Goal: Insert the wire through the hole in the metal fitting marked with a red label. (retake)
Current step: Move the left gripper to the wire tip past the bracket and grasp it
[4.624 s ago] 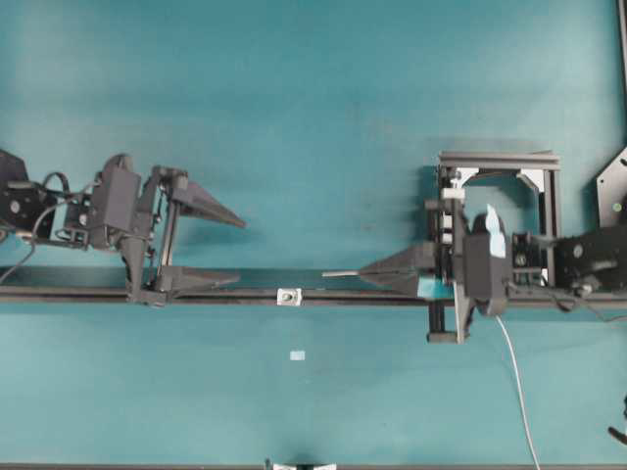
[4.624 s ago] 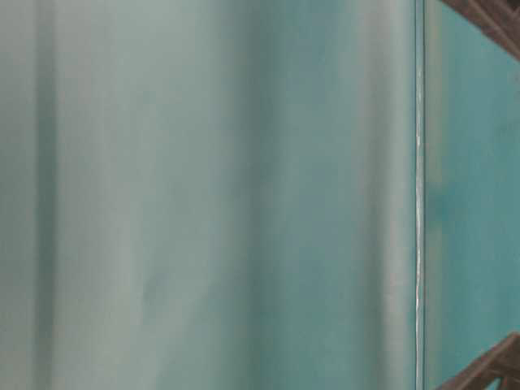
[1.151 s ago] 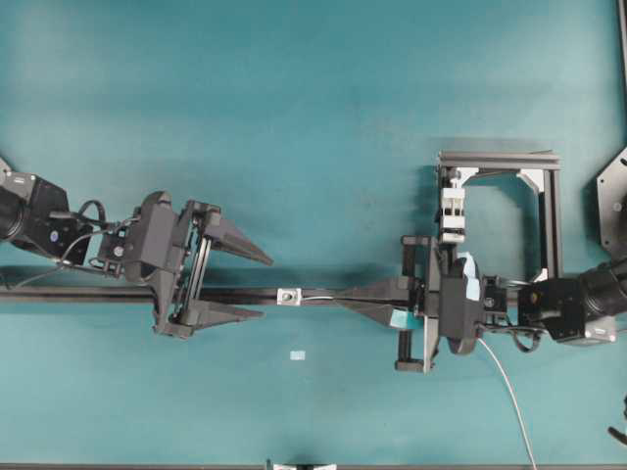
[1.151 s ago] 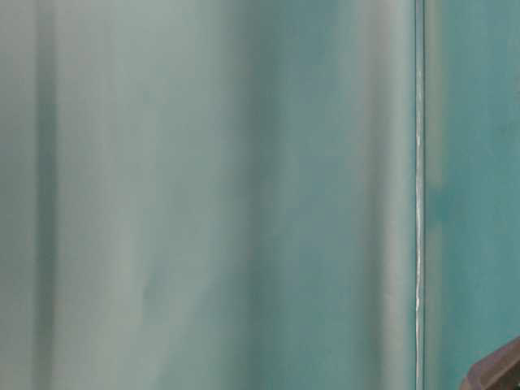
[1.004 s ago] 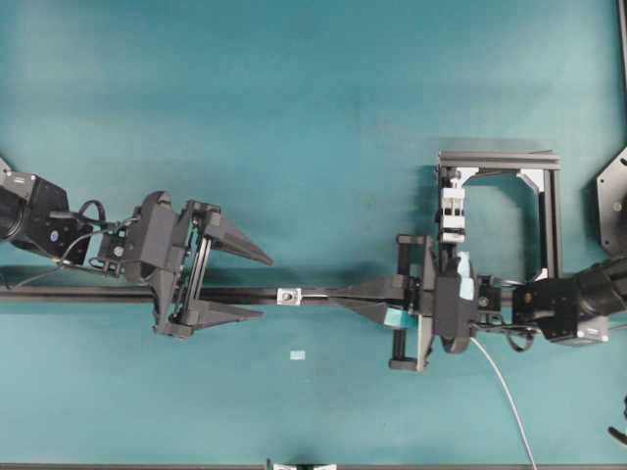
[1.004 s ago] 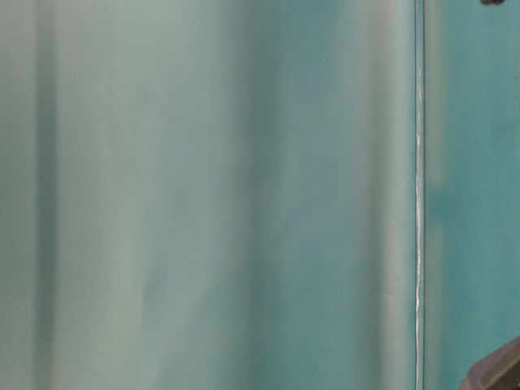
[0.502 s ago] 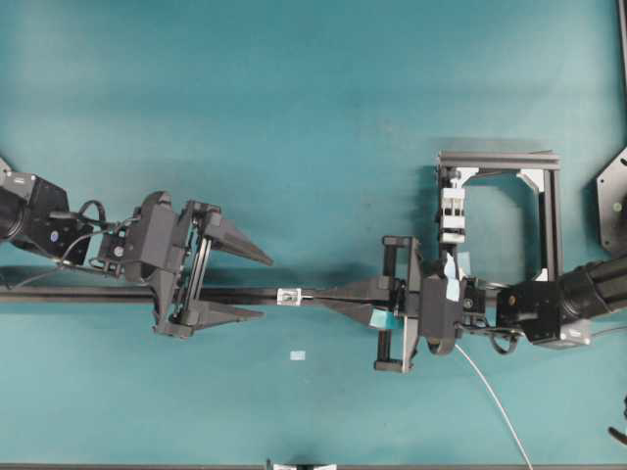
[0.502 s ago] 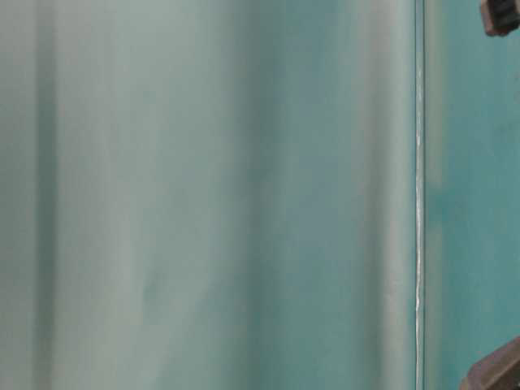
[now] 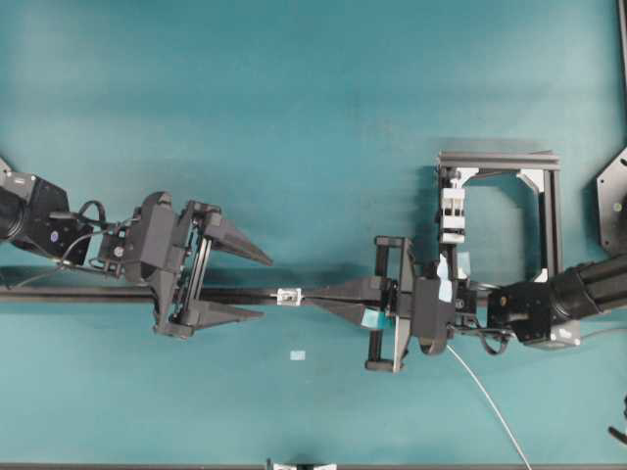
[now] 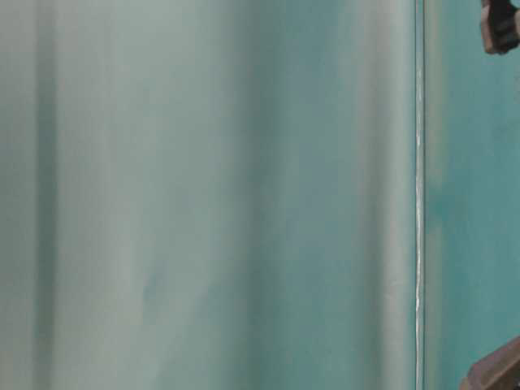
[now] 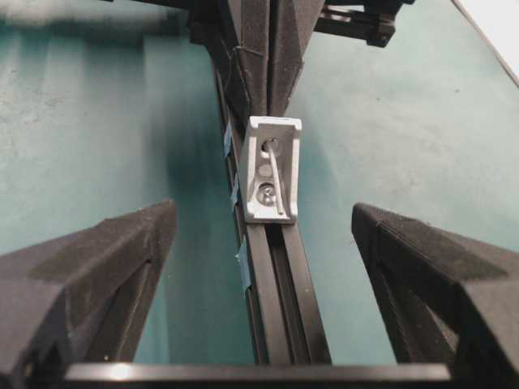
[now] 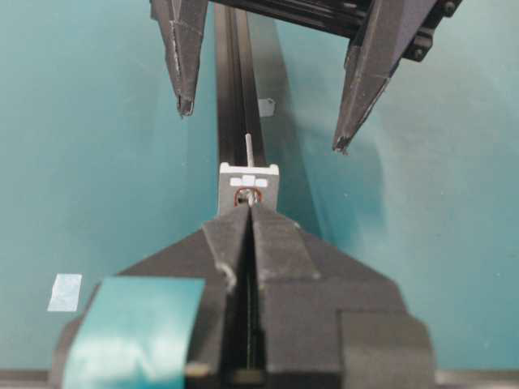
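The small silvery metal fitting (image 9: 288, 295) sits on the black rail (image 9: 98, 294). In the right wrist view a red ring marks the hole (image 12: 249, 195) in the fitting (image 12: 249, 180). My right gripper (image 9: 312, 296) is shut on the thin wire (image 9: 485, 399), its tip (image 12: 250, 209) almost against the fitting. The wire (image 12: 248, 147) sticks out past the fitting's far side. In the left wrist view the wire (image 11: 278, 186) comes out of the fitting (image 11: 272, 170) and slants down across its face. My left gripper (image 9: 265, 288) stands open astride the rail, just left of the fitting, with nothing between its fingers (image 11: 97, 275).
A black frame (image 9: 500, 157) with a white clip block (image 9: 452, 211) stands at the right. A pale tape patch (image 9: 298, 355) lies on the teal table below the fitting. The table-level view is blurred and shows only teal surface and dark arm corners (image 10: 500, 24).
My right gripper has moved left along the rail with the wire, closing up to the fitting. The left arm has moved toward the fitting and a little down.
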Motion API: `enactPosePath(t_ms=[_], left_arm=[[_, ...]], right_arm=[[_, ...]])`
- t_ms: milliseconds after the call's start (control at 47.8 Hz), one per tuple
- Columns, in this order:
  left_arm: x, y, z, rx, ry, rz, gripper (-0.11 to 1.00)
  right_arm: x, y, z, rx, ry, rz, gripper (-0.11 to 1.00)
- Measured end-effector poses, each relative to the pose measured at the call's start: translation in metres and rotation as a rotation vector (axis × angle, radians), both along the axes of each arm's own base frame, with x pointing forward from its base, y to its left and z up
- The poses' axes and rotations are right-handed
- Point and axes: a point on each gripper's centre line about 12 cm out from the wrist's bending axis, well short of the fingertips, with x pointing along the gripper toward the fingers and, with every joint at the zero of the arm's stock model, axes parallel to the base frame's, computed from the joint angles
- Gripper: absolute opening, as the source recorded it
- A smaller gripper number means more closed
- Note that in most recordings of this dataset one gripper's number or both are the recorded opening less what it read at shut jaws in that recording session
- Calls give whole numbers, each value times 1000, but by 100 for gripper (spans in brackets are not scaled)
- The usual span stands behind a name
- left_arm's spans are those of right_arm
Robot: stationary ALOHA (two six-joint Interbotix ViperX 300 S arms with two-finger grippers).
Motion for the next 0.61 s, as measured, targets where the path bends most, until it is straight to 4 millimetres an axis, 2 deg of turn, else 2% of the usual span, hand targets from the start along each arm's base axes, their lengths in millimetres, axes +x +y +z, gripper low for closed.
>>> enactPosePath(t_ms=[481, 607], left_arm=[[0, -1, 0, 0, 0, -2, 54], [2, -1, 0, -45, 11, 7, 54]], right_arm=[[4, 0, 0, 2, -4, -4, 2], [4, 0, 0, 4, -2, -4, 2]])
